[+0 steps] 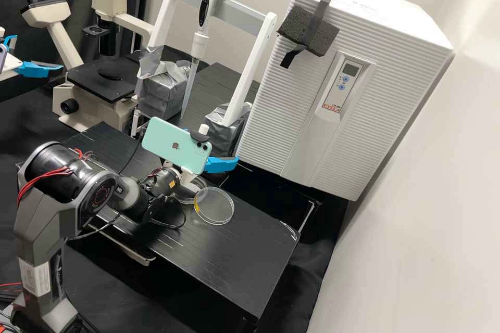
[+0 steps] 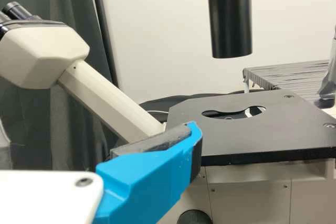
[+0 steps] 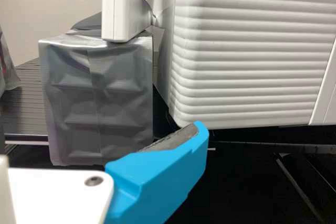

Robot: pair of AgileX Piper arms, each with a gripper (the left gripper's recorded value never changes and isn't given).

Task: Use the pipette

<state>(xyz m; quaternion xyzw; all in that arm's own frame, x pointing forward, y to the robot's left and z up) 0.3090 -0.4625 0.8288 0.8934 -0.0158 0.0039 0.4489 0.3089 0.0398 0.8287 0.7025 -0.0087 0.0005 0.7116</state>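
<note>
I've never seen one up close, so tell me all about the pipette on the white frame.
The pipette hangs upright from the grey crossbar of a white frame. It has a red button on top, a black-and-white plastic-looking handle, a white shaft and a long clear tip pointing down. Only the crossbar touches it.

I see the microscope (image 1: 88, 91) at the far left corner of the bench (image 1: 156, 302). Right of it stands the stand (image 1: 237, 10), the pipette (image 1: 200, 26) hanging from its crossbar. The cabinet (image 1: 359, 78) sits at the right edge. The dish (image 1: 213, 206) lies on the tray (image 1: 234, 255), before the stand.
</note>
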